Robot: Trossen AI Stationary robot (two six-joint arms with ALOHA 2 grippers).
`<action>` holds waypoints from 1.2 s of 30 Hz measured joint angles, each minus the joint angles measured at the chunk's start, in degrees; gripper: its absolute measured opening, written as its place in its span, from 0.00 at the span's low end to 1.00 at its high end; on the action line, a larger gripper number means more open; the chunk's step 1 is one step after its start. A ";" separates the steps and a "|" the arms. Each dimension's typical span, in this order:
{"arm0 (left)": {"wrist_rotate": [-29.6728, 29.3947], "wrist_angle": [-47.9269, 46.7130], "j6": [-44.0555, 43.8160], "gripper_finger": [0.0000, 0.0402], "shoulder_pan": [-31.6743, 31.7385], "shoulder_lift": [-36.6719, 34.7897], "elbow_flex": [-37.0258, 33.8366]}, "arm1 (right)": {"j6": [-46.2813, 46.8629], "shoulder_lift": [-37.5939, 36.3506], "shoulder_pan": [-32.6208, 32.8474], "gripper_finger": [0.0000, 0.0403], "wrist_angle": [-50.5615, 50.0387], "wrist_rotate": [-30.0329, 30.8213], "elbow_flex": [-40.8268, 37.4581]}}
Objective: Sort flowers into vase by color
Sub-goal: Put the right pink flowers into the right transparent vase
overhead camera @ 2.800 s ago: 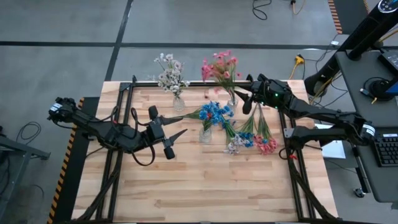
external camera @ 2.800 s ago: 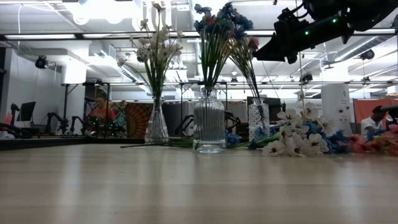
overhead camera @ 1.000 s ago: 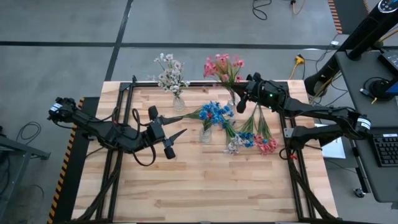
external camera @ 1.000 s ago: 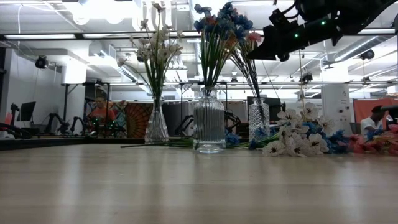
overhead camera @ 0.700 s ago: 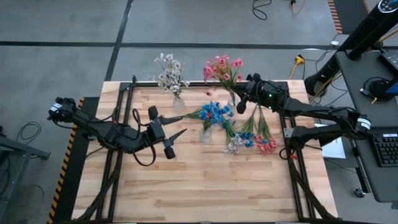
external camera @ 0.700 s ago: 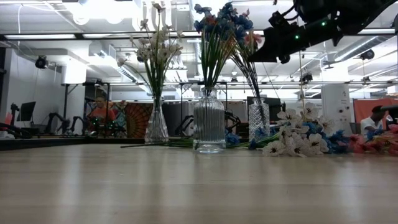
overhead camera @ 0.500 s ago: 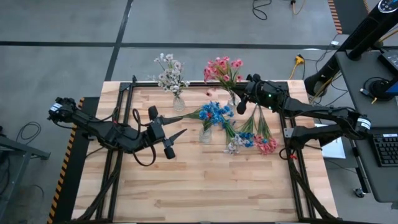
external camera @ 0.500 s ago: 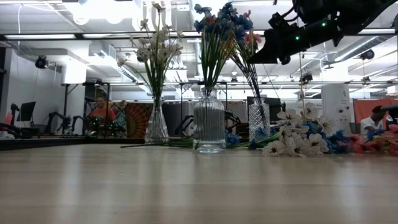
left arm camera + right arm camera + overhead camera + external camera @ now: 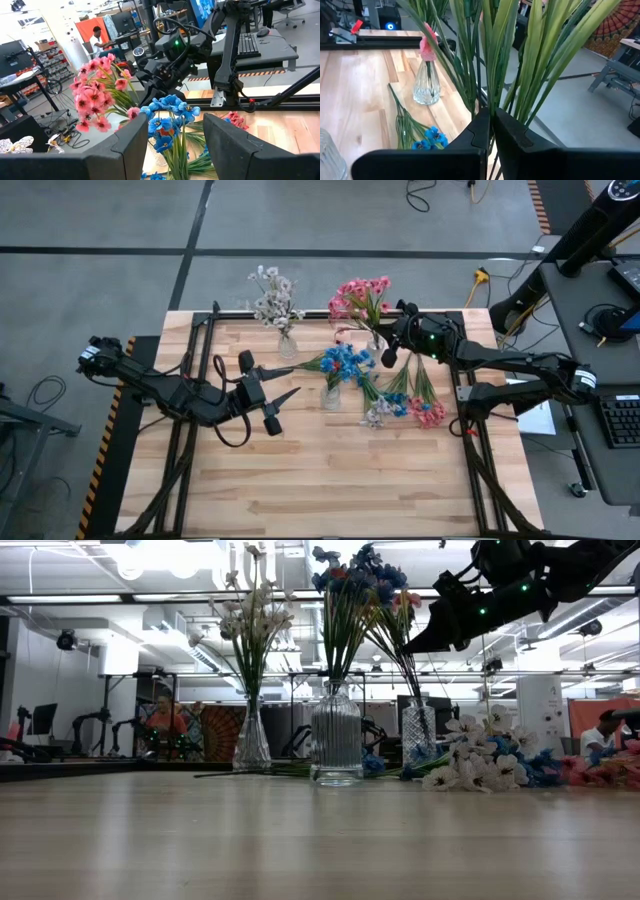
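- Right gripper point(image 9: 388, 356) sits at upper right of centre in the high view, jaws closed on the stems of the pink flowers point(image 9: 360, 295).
- Change: the pink flowers have shifted slightly rightward over the last seconds and now stand upright in the right vase point(image 9: 417, 735) (insertion looks near complete).
- Left gripper point(image 9: 283, 397) waits left of centre, jaws part open, empty.
- Loose flowers point(image 9: 400, 402) remain on the desk point(image 9: 340, 480).
- The blue bunch point(image 9: 345, 361) crowds the approach.

No readable text shows in any view. The vases, the arms and the table carry no legible label, brand or number.
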 joint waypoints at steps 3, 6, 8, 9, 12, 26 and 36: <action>0.00 0.00 0.00 0.43 0.00 0.00 0.00 | -0.13 0.25 0.00 0.04 0.47 0.02 -0.34; 0.00 0.00 0.00 0.43 0.00 0.00 0.00 | -0.15 1.60 0.00 0.04 1.45 0.03 -0.68; 0.00 -0.02 0.00 0.43 0.00 0.00 0.00 | -0.15 2.68 0.00 0.04 1.87 0.02 -0.70; 0.00 -0.01 0.00 0.43 0.00 0.00 0.00 | -0.15 3.07 0.00 0.04 2.13 0.02 -0.69; 0.00 -0.02 0.00 0.43 0.00 0.00 0.00 | -0.15 3.98 0.00 0.04 2.13 0.05 -0.71; 0.02 -1.38 -0.64 0.43 0.00 0.00 -0.02 | -0.18 3.17 -0.01 0.05 1.29 0.19 -0.77; 0.04 -1.57 -0.66 0.43 -0.01 0.00 -0.02 | 0.08 3.04 0.00 0.23 0.87 2.64 -0.77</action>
